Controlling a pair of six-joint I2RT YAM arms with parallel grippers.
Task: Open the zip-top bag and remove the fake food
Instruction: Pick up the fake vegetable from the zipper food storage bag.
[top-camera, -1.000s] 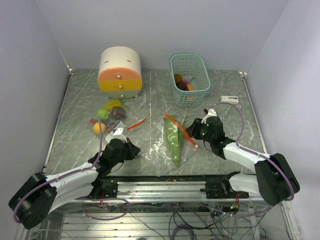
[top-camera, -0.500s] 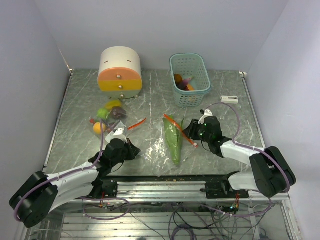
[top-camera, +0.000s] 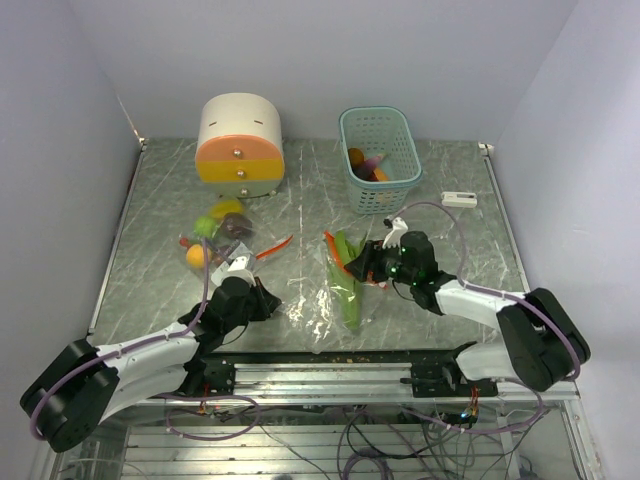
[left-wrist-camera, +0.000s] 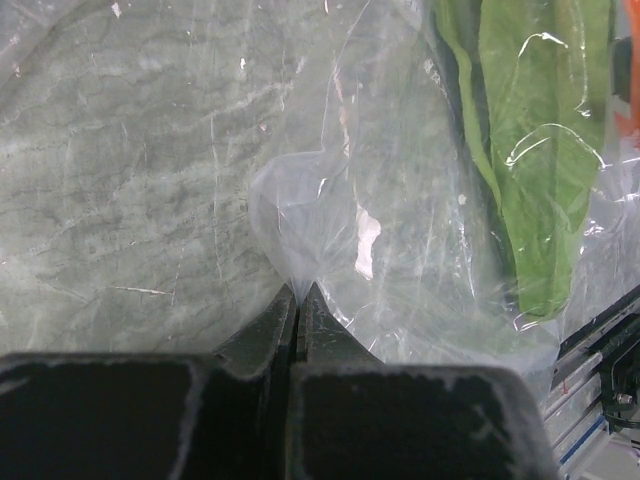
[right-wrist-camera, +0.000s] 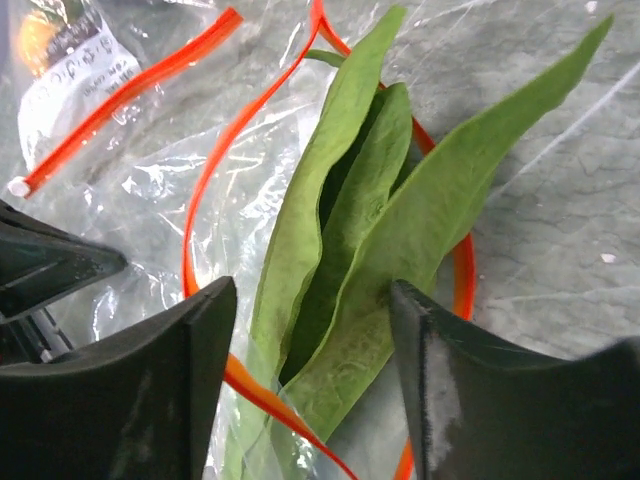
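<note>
Centre-left in the overhead view, loose fruits (top-camera: 215, 235) lie heaped on the worktop (top-camera: 150, 260); whether film covers them I cannot tell. Just below them, the left end effector (left-wrist-camera: 298, 292) is closed tight on a fold of clear film of the zip-top bag (left-wrist-camera: 400, 200), probably to anchor it. Right of centre, the green leafy piece (right-wrist-camera: 350, 230) pokes through the bag's orange-rimmed mouth. The right end effector (right-wrist-camera: 312, 300) straddles it with jaws apart, gripping nothing, seemingly placed to draw it out.

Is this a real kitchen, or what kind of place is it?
Probably a robot practice bench, not a kitchen: a left arm and right arm bolted to a table, plain walls boxing it in, and toy fruits instead of real food.
</note>
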